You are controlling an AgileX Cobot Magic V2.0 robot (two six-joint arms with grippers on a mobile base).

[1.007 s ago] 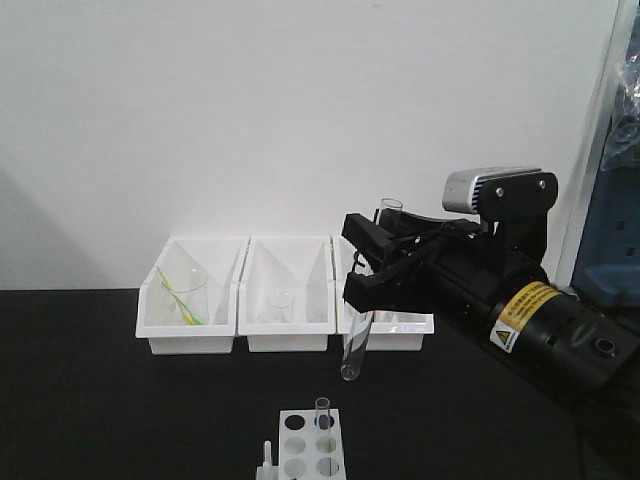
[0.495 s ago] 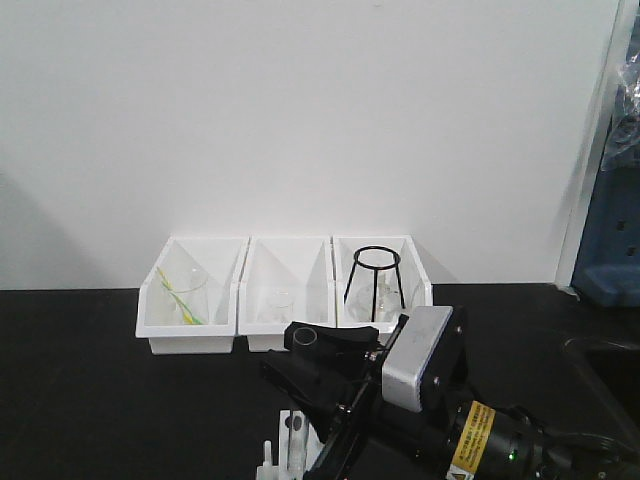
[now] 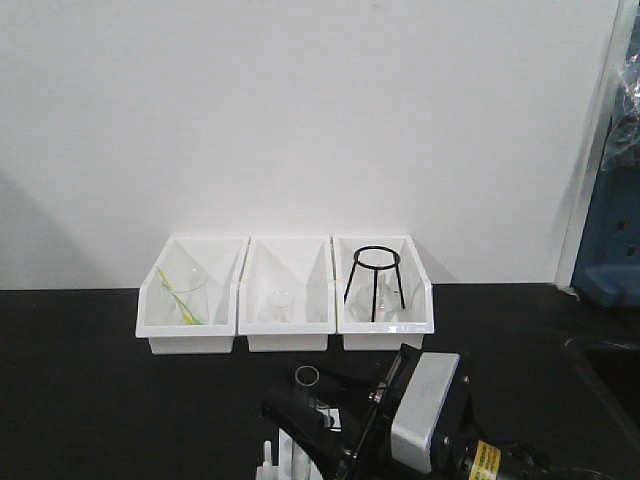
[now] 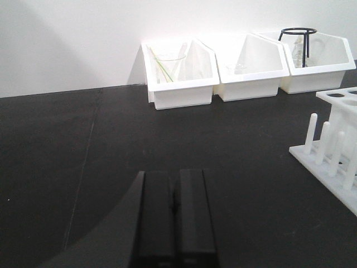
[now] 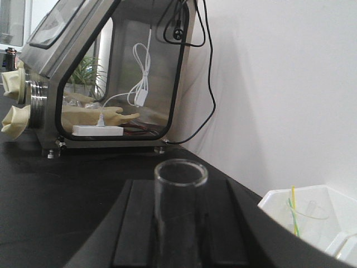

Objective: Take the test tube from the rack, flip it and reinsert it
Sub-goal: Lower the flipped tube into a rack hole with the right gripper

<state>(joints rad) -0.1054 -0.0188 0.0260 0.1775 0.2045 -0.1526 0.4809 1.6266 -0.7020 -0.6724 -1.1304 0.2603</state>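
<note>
- Between the fingers of the right hand (image 3: 306, 404), low in the front view, the test tube (image 5: 179, 187) stands close to upright with its open rim uppermost. The hand is clamped on the glass wall a little below that rim.
- Directly beneath this hand only white scraps of the rack (image 4: 338, 96) show in the front view. The arm covers the top plate, so it cannot be told whether the tube's lower end is in a hole or just above one.
- The left hand (image 4: 174, 220) has its fingers pressed together with nothing between them. It sits low over the bare black bench (image 4: 83, 139). The rack lies off to its right and somewhat ahead, clear of it.
- Beyond both hands, three white bins (image 3: 288, 341) stand in a row against the wall.
- The tube looks like thin clear glass, so it is likely light, stiff, slick and easily cracked.
- The best hold is probably on the straight wall, around the middle or upper part, with flat pads on opposite sides and only a modest squeeze. The rim and the rounded end would be poor places to grip.
- Going into a hole, the tube should stay in line with it. A sideways push could chip the glass or shove the light plastic rack across the bench.
</note>
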